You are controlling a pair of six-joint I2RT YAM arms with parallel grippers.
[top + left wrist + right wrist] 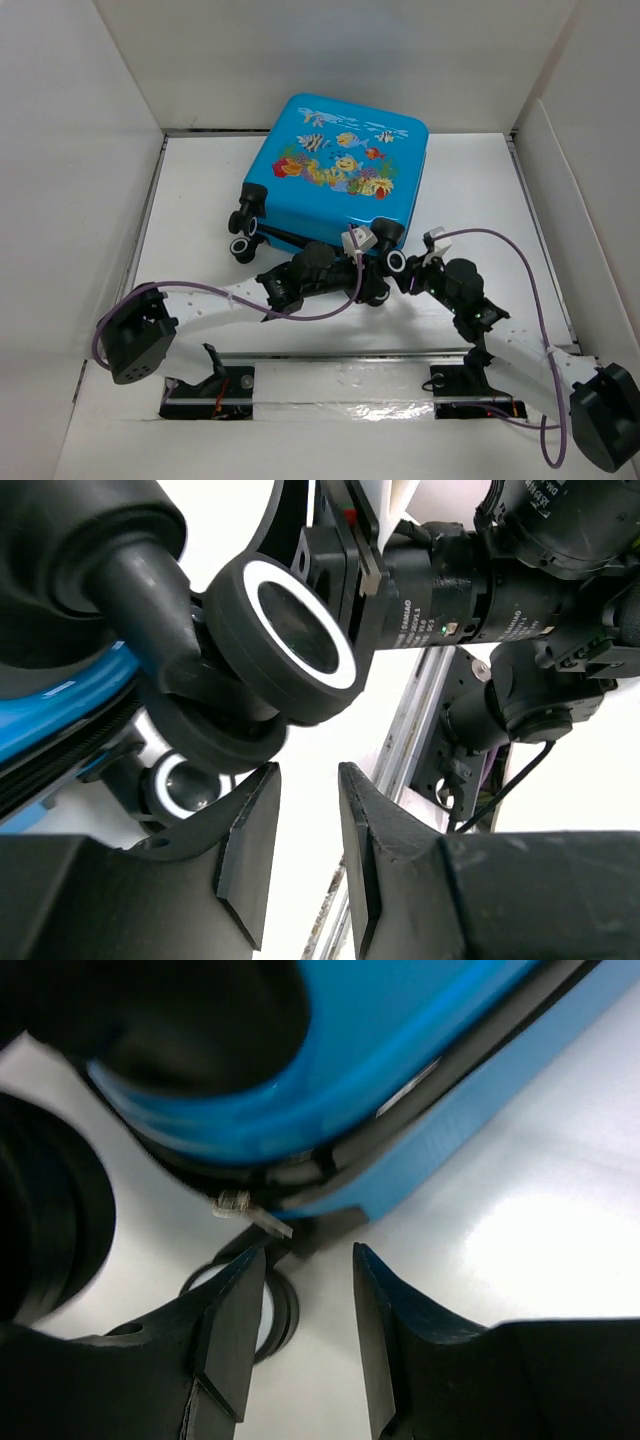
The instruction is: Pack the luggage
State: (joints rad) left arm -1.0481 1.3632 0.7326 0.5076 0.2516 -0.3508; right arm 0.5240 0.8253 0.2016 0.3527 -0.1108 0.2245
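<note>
The luggage (pixel 340 165), a bright-blue case with a fish print, lies flat and closed at the back middle of the white table. Both grippers sit at its near edge. My left gripper (pixel 357 243) (pixel 308 780) is open with nothing between its fingers, just below a black wheel (pixel 290 640) of the case. My right gripper (pixel 422 252) (pixel 308 1260) is open too, facing the case's blue shell (pixel 400 1060) and black zipper seam. A small zipper pull (pixel 250 1215) hangs just above its left fingertip, apart from it.
White walls (pixel 80 150) close in the table on the left, back and right. A metal rail (pixel 340 355) runs along the near edge between the arm bases. The right arm's body (pixel 520 590) fills the right of the left wrist view. Purple cables (pixel 520 260) loop off both arms.
</note>
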